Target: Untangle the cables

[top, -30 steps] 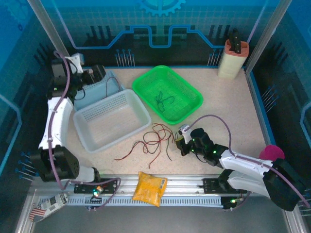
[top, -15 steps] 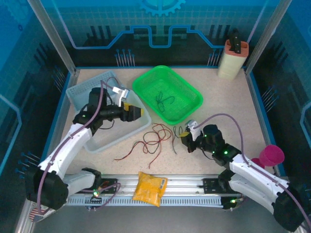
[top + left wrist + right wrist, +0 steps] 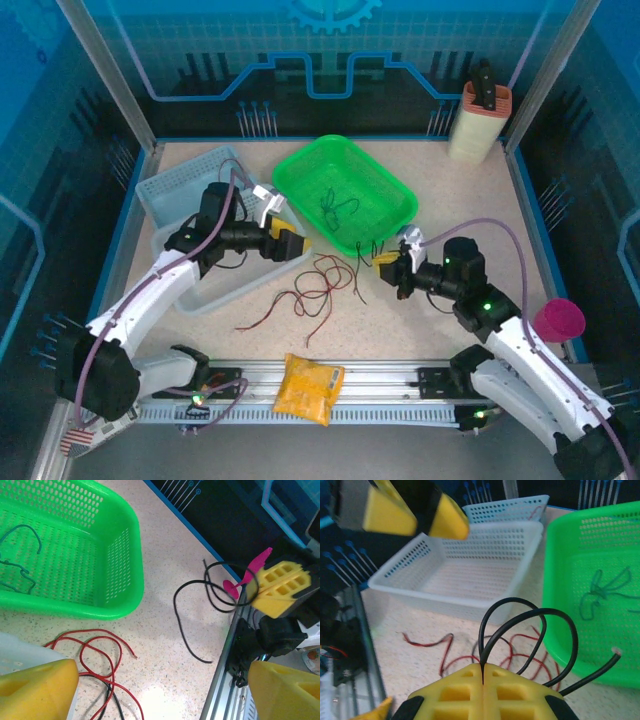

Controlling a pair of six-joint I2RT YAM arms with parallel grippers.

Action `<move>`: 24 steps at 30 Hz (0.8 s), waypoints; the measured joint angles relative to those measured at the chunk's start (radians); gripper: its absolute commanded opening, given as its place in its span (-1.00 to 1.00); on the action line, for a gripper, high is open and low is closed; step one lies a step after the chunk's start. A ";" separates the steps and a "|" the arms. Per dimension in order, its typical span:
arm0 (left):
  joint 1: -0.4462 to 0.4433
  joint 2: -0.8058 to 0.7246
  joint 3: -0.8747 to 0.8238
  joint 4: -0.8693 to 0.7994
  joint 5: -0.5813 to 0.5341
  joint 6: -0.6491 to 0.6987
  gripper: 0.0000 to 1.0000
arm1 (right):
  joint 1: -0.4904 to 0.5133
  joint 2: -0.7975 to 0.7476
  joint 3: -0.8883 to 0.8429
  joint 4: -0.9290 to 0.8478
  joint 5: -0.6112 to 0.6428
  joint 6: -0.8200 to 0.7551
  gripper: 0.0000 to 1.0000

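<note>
A: Top cam, any text?
B: Print on yellow packet (image 3: pixel 308 388) too small to read. 3 baskets: green basket (image 3: pixel 375 185), white basket (image 3: pixel 215 295), pale-blue basket (image 3: pixel 165 190). Red cables (image 3: pixel 315 285) lie loose on table (image 3: pixel 450 200) by white basket, count unclear. 1 dark green cable (image 3: pixel 338 208) in green basket.
A: L wrist?
B: The left gripper (image 3: pixel 160 674) has jaws spread wide, nothing betw. them, near red cables. 1 black cable (image 3: pixel 174 607) hangs from right gripper (image 3: pixel 277 587).
A: R wrist?
B: The right gripper is clamped tight on black cable, 2 loops above it.

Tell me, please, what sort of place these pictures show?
Probably a robot lab work cell: two arms bolted to a metal rail, a tabletop walled by blue printed panels, and baskets and loose wires set out for practice.
</note>
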 measured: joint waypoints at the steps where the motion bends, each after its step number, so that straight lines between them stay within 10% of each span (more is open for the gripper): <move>1: 0.000 0.000 0.002 -0.003 0.000 0.000 0.80 | 0.000 0.015 0.019 0.005 -0.011 0.011 -1.00; 24: 0.493 -0.339 -0.073 -0.439 -0.186 -0.202 0.84 | 0.360 0.879 0.576 0.371 0.299 0.159 -1.00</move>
